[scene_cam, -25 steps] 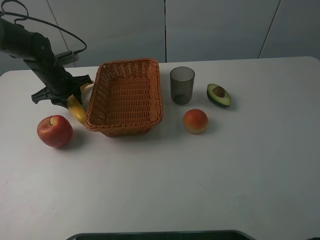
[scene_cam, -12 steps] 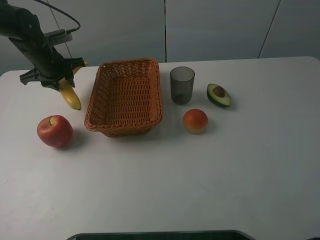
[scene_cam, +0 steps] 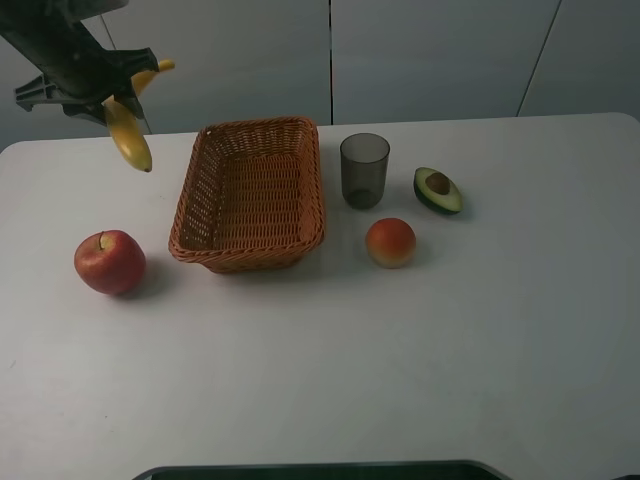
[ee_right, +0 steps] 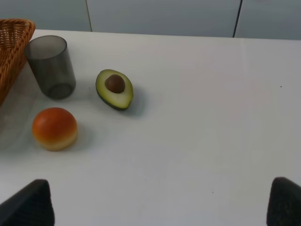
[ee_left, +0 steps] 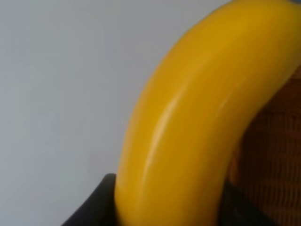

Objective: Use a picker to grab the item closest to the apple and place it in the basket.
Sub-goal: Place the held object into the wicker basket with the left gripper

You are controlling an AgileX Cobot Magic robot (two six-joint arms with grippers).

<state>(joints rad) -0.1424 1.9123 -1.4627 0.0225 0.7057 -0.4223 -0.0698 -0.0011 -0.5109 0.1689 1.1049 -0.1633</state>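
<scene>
The banana [scene_cam: 130, 140] is up in the air, off the table [scene_cam: 400, 350]. My left pincer [scene_cam: 108, 92] is clamped on it around its middle, and the long yellow part hangs down at a slant. In my left wrist view the banana [ee_left: 188, 117] fills the middle, with a bit of the basket [ee_left: 277, 155] behind it.

From up high, the banana is to the left of the basket [scene_cam: 195, 200], near its far corner, not over it. Nothing lies in the basket. The apple [scene_cam: 109, 262] sits on the table, near the basket's front left corner.

On the other side of the basket stand a dark cup [scene_cam: 364, 170], half an avocado [scene_cam: 438, 190] and a round orange fruit [scene_cam: 390, 242].

My right pincer [ee_right: 155, 207] is spread wide, with nothing in it. It hangs over bare table.
</scene>
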